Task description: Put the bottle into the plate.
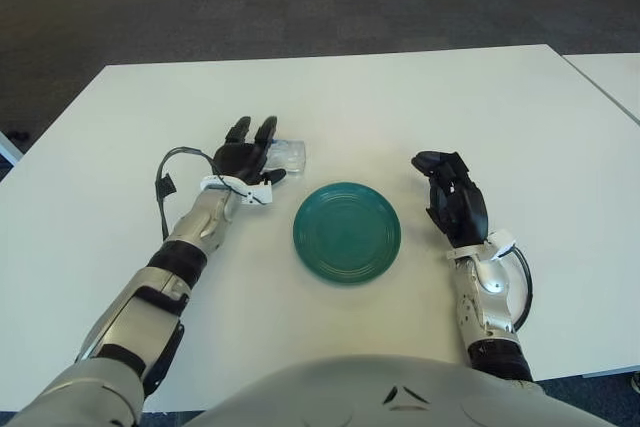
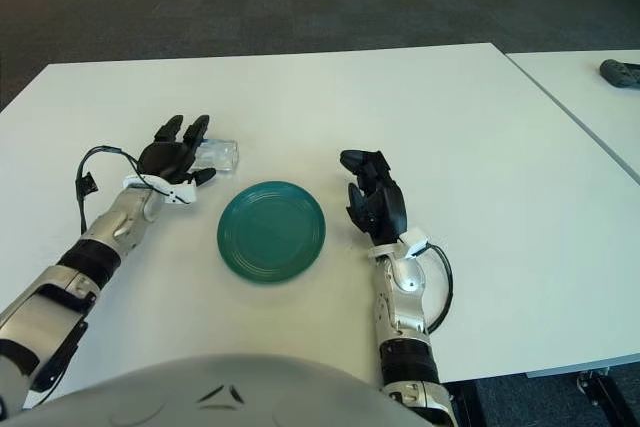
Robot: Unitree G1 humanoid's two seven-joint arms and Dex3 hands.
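Clear plastic bottle (image 1: 283, 154) lies on its side on the white table (image 1: 420, 107), outside the green plate (image 1: 347, 232).

The bottle sits just beyond the plate's far-left edge, apart from it, and the plate holds nothing. The left hand (image 1: 243, 160) is right beside the bottle on its left, palm toward it, fingers (image 1: 262, 130) stretched out straight and not closed around it. The right hand (image 1: 456, 199) shows to the right of the plate, its fingers loosely bent and holding nothing.
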